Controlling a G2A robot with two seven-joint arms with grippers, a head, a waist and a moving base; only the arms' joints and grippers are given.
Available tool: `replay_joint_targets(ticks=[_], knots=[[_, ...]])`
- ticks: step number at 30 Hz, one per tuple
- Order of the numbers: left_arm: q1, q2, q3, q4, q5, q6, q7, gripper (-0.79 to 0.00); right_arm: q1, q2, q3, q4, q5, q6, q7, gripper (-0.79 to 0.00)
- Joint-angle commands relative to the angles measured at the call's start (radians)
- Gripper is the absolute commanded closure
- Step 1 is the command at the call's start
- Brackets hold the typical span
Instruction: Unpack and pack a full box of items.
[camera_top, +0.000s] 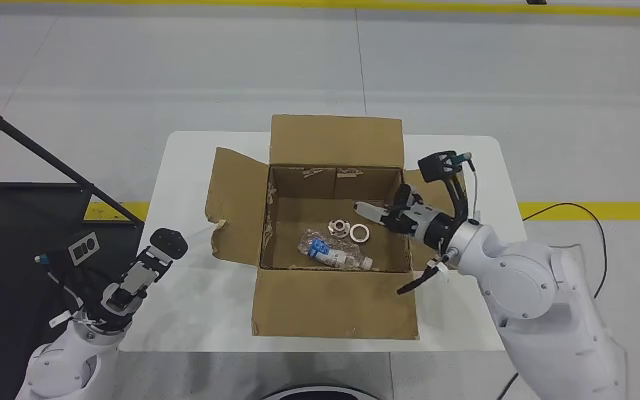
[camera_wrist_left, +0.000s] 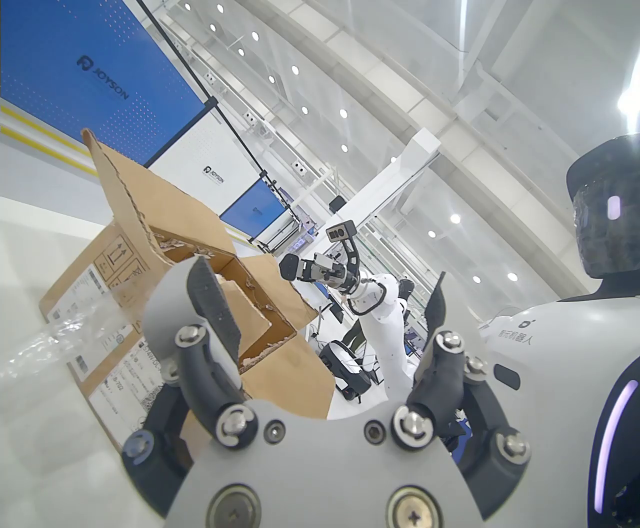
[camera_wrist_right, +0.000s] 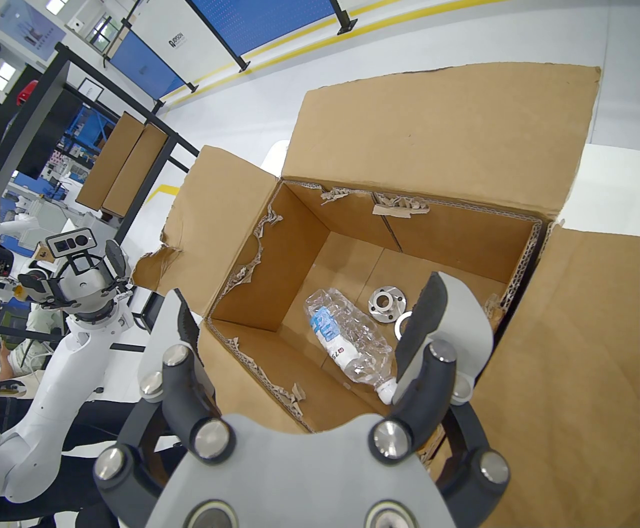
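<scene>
Top view: we see the right gripper (camera_top: 363, 212), fingers spread and empty, over the open box (camera_top: 335, 300). On the box floor lie a crushed bottle (camera_top: 335, 252), a flange (camera_top: 339, 228) and a ring (camera_top: 361, 233). The left gripper (camera_top: 165, 243), likewise spread, hangs well apart. We judge unpacking in hand; the next move calls for descending and closing on one item.

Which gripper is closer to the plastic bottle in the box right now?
Right. The right gripper hangs above the right side of the open box, still clear of the bottle. The left gripper sits outside the box, past its left flap, near the table edge.
</scene>
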Motion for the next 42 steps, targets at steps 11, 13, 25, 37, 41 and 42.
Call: replay_joint_targets(ticks=[11, 13, 25, 37, 41, 42], knots=[[0.0, 0.0, 0.0, 0.0, 0.0, 0.0, 0.0, -0.785, 0.321, -0.05, -0.302, 0.19, -0.276, -0.037, 0.219, -0.785], [0.0, 0.0, 0.0, 0.0, 0.0, 0.0, 0.0, -0.785, 0.366, -0.061, -0.342, 0.244, -0.264, -0.085, 0.254, -0.785], [0.0, 0.0, 0.0, 0.0, 0.0, 0.0, 0.0, -0.785, 0.466, -0.11, -0.486, 0.468, -0.28, -0.121, 0.333, -0.634], [0.0, 0.0, 0.0, 0.0, 0.0, 0.0, 0.0, -0.785, 0.512, -0.157, -0.575, 0.605, -0.359, -0.03, 0.384, -0.308], [0.0, 0.0, 0.0, 0.0, 0.0, 0.0, 0.0, -0.785, 0.525, -0.174, -0.59, 0.651, -0.369, -0.001, 0.388, -0.339], [0.0, 0.0, 0.0, 0.0, 0.0, 0.0, 0.0, -0.785, 0.528, -0.177, -0.593, 0.665, -0.371, 0.003, 0.387, -0.342]])
